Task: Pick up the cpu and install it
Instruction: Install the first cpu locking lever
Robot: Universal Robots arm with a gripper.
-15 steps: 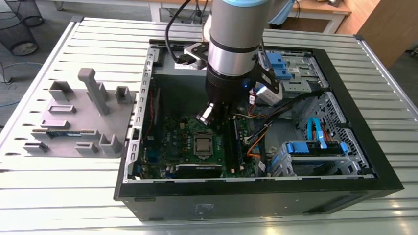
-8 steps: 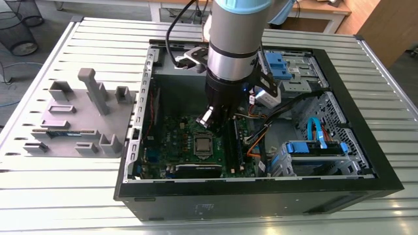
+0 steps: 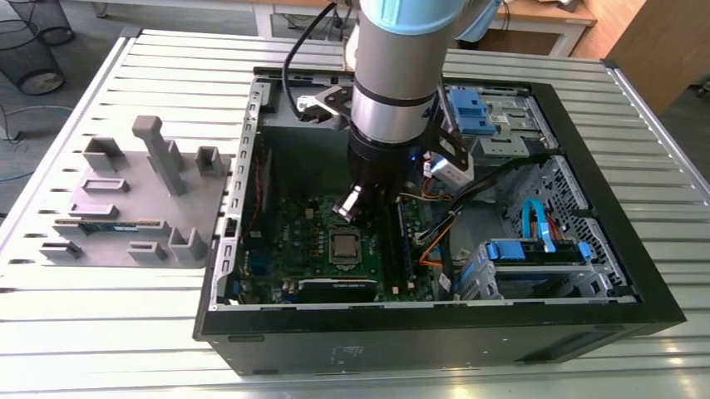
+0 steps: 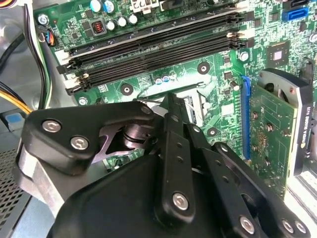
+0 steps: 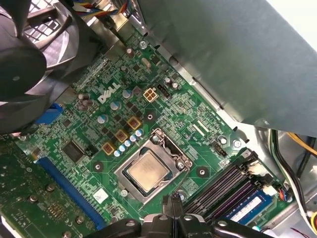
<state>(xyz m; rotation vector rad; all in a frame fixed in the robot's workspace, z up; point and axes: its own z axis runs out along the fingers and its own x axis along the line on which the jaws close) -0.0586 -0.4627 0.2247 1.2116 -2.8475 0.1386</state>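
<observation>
Silver-grey arm [image 3: 394, 62], pale blue joint cap [image 3: 408, 12], black ring [image 3: 391, 99] and dark wrist section [image 3: 377, 170] lower down. Black cable [image 3: 291, 71] runs alongside. Matte black gripper [image 4: 169, 104]: rounded link plates [image 4: 74, 134], bright silver screws [image 4: 180, 200].

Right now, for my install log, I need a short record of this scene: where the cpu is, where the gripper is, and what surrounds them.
cpu: lies flat in the socket of the green board, shiny top up
gripper: hangs over the board inside the case, apart from the cpu
case: open, lying on the slatted table
grey tray: on the table, at the exterior view's left of the case
task state: cpu sits in the socket
</observation>
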